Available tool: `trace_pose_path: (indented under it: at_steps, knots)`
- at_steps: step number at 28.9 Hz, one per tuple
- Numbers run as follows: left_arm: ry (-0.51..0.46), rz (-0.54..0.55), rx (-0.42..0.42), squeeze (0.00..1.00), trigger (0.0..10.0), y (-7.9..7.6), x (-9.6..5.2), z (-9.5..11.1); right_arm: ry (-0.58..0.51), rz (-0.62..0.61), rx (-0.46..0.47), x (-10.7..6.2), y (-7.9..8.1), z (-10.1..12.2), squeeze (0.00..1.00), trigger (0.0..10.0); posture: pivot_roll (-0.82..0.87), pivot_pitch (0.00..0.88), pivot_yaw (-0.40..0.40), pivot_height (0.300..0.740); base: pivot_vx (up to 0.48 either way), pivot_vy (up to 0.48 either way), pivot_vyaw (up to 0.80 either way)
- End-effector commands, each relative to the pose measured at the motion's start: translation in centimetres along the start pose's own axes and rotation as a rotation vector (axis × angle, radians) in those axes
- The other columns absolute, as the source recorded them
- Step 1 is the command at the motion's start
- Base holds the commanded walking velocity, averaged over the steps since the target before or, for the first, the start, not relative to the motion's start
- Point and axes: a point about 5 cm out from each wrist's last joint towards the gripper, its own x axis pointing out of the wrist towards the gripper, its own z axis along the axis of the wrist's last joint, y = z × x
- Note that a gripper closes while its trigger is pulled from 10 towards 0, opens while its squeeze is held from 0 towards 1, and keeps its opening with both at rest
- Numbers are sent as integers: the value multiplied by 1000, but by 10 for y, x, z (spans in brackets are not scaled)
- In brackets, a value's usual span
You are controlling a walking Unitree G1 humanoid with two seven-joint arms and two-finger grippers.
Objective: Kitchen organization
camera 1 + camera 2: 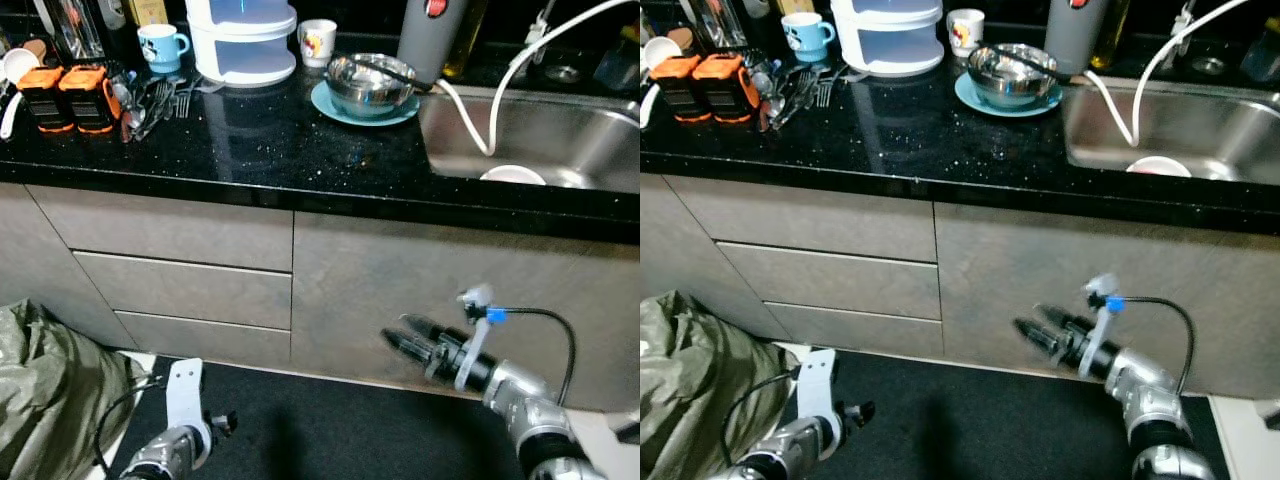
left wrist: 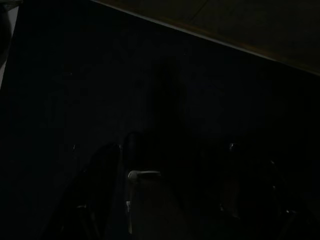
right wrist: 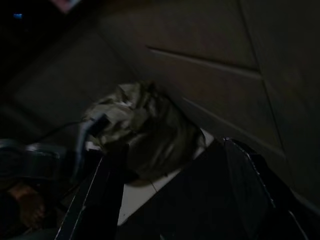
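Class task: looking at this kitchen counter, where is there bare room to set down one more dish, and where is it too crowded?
Free: the black speckled countertop in front of the white stacked container, between the loose metal cutlery and the steel bowl on its teal plate. Crowded: the back row and the left end by the two orange devices.

R tool [image 1: 400, 334] low, fingers apart; L arm [image 1: 170, 450] idle

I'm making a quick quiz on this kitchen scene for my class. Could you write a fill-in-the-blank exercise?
1. The steel bowl sits on a ____ plate.
2. The white hose runs down into the ____.
3. The two orange containers stand on the ____ countertop.
4. The right end effector hangs in front of the grey ____.

Missing words: teal; sink; black; cabinet
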Motion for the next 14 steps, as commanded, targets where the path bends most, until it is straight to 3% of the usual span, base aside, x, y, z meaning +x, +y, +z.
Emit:
trace_pose_path:
  at_steps: [1, 3, 4, 6, 7, 10, 13, 14]
  knots:
    - [34, 5, 1, 0, 10000, 0, 0, -6, -16, 64, -23, 1, 5, 9, 0, 10000, -45, 81, 4, 740, 0, 0, 0]
    - [37, 9, 8, 0, 10000, 3, -1, -7, -48, 129, -46, 6, 14, 21, 0, 10000, -37, 79, 9, 740, 0, 0, 0]
    - [37, 13, 11, 0, 10000, 6, -2, -7, -81, 152, -54, 9, 19, 29, 314, 10000, -37, 79, 9, 740, 0, 0, 0]
    - [37, 16, 13, 0, 10000, 8, -2, -7, -103, 169, -56, 11, 23, 35, 314, 10000, -37, 79, 9, 740, 0, 0, 0]
    - [32, 20, 8, 0, 10000, 10, -3, -6, -122, 193, -56, 13, 27, 40, 1000, 10000, -37, 79, 9, 740, 0, 0, 0]
    - [25, 27, 2, 0, 10000, 16, -5, -5, -160, 306, -85, 22, 48, 57, 1000, 10000, -28, 76, 3, 740, 0, 0, 0]
    - [25, 28, 3, 0, 10000, 17, -5, -5, -191, 350, -113, 29, 58, 69, 1000, 10000, -29, 78, 4, 740, 0, 0, 0]
    - [36, 26, 15, 0, 10000, 17, -5, -8, -240, 391, -144, 36, 68, 84, 1000, 10000, -30, 78, 4, 740, 0, 0, 0]
